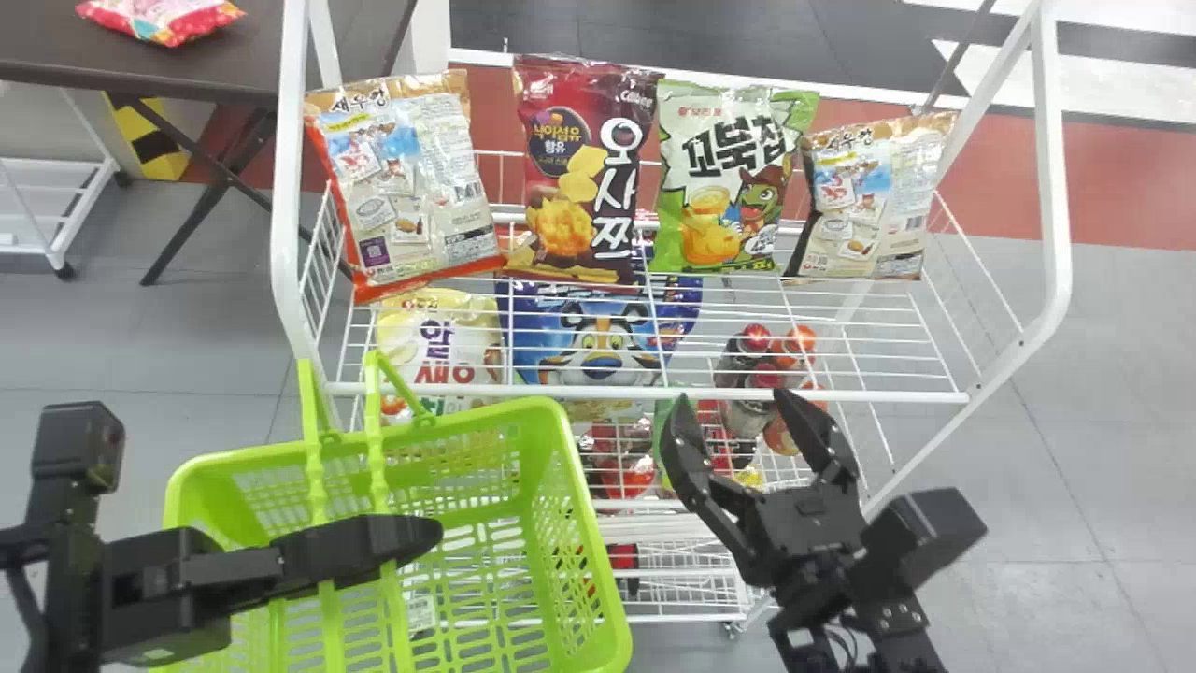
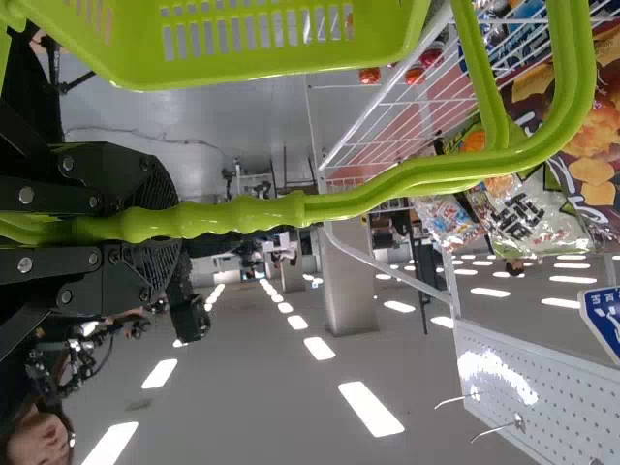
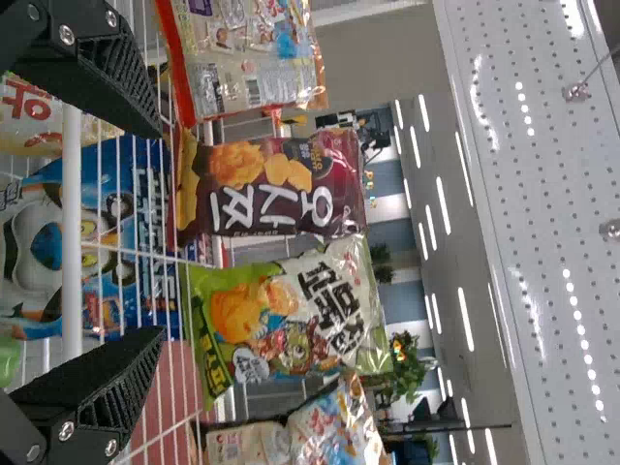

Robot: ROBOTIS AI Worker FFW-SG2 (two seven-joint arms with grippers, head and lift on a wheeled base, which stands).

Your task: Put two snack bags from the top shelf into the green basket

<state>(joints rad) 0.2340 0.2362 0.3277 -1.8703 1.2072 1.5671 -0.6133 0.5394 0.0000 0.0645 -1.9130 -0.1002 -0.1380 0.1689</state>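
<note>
Your left gripper (image 2: 174,223) is pinching the handles (image 1: 318,477) of the green basket (image 1: 598,579) before the white wire rack (image 1: 561,393), while tan (image 1: 406,182), maroon (image 1: 579,178), green-and-white (image 1: 724,182) and tan-and-brown (image 1: 874,201) snack bags are standing on the rack's top shelf; your right gripper (image 1: 733,400) is hanging at its front edge, fingers spread, so both transfers are apparently awaiting you. A dark table (image 1: 234,61) is supporting a pink bag (image 1: 159,21) left of the rack, grey floor (image 1: 1093,421) stretching right of it.

Bright light from rows of ceiling lamps (image 2: 371,409), white glare on the perforated panel (image 2: 552,402)
</note>
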